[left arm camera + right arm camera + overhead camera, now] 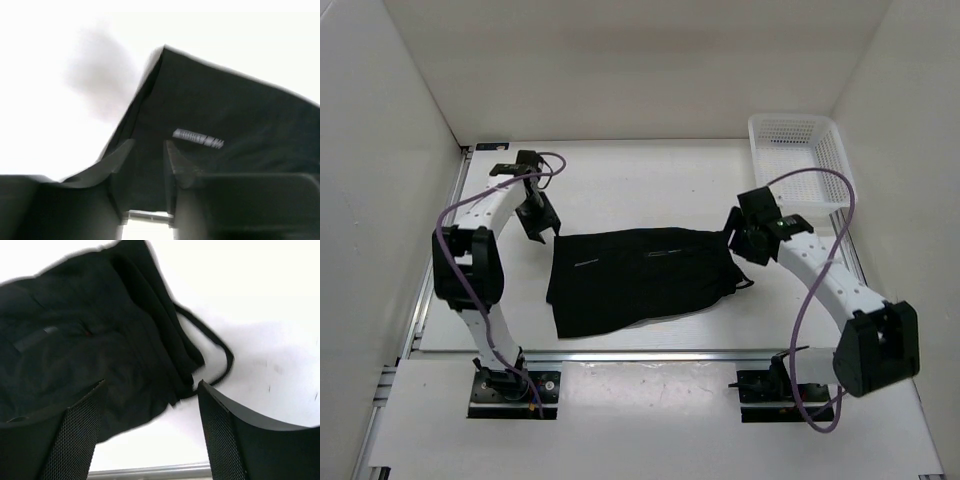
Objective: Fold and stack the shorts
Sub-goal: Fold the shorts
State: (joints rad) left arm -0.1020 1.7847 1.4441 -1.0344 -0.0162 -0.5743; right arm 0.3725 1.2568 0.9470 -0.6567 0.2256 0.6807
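Shorts point(640, 280) lie flat mid-table, nearer the front edge; left gripper point(540, 228) and right gripper point(736, 243) flank them, both spread, empty.

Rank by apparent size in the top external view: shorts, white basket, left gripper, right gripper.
1. black shorts, clearly the largest
2. white basket
3. left gripper and right gripper: they look about alike, both far smaller than the basket, so I won't rank them against each other.
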